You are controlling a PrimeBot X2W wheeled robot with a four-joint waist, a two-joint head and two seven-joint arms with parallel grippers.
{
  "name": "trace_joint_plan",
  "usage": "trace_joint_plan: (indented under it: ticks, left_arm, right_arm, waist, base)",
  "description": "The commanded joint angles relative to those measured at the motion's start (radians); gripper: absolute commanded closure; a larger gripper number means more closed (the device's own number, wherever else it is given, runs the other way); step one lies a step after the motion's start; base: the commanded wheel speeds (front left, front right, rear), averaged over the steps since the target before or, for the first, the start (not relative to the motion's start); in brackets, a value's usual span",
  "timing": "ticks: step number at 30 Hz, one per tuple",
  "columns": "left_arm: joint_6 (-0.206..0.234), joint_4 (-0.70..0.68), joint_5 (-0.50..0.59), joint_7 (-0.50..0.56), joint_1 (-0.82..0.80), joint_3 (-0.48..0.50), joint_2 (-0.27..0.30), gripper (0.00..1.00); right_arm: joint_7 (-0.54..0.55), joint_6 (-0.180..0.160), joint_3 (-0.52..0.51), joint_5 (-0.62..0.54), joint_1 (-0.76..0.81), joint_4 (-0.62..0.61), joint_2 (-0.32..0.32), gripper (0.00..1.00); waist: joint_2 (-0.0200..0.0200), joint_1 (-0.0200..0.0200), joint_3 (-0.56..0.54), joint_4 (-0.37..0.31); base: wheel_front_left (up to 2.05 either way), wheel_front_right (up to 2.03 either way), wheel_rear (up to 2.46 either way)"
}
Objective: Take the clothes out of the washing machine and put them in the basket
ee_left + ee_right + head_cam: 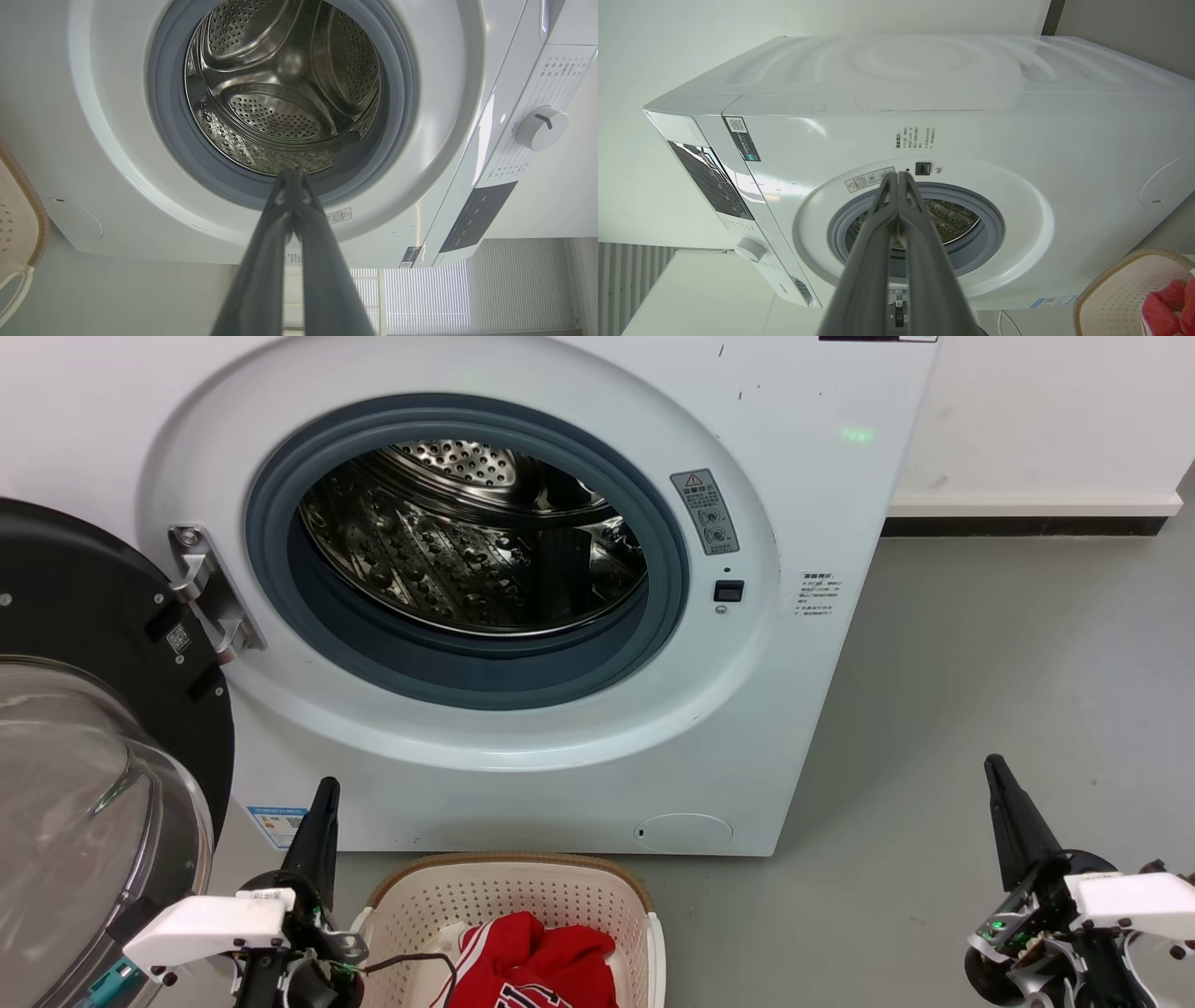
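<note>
Jaws: left gripper (326, 791) pressed closed, fingers meeting at the tip, nothing between them. Right gripper (993, 767) likewise closed and empty. They sit at lower left and lower right of the head view, pointing up toward the washing machine (523, 784). This reads as a parked pose, hands off the load.

Bottom centre, between them: basket (509, 861) on the floor, just in front of the machine and below the porthole, likely set there to keep the carry short. Red garment (537, 952) lies bunched inside it. The bottom edge cuts off the basket's near half and most of the garment; only a scrap of lettering shows.

Farther back: door (93, 607) swung open at the left edge, clear of the opening. Drum (467, 551) shows bare perforated steel. It looks empty, though the grey seal (485, 681) hides its lowest front part, so I would not swear to it. Judged from this, the task is done or nearly so.
</note>
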Motion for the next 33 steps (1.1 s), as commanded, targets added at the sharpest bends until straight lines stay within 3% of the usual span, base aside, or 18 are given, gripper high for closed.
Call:
trace_joint_plan:
  ticks: [1, 33]
  left_arm:
    - [-0.005, 0.001, -0.013, 0.005, -0.01, 0.005, -0.001, 1.0]
    - [-0.005, 0.001, -0.012, 0.005, -0.009, 0.004, -0.001, 1.0]
  right_arm:
    - [0.004, 0.0, -0.001, 0.013, -0.013, 0.003, -0.005, 1.0]
    - [0.004, 0.0, -0.001, 0.012, -0.013, 0.003, -0.005, 1.0]
  waist:
    - [0.0, 0.0001, 0.0, 0.0]
    - [0.0, 0.0001, 0.0, 0.0]
  base:
    - [0.0, 0.0, 0.0]
    - [0.0, 0.0, 0.0]
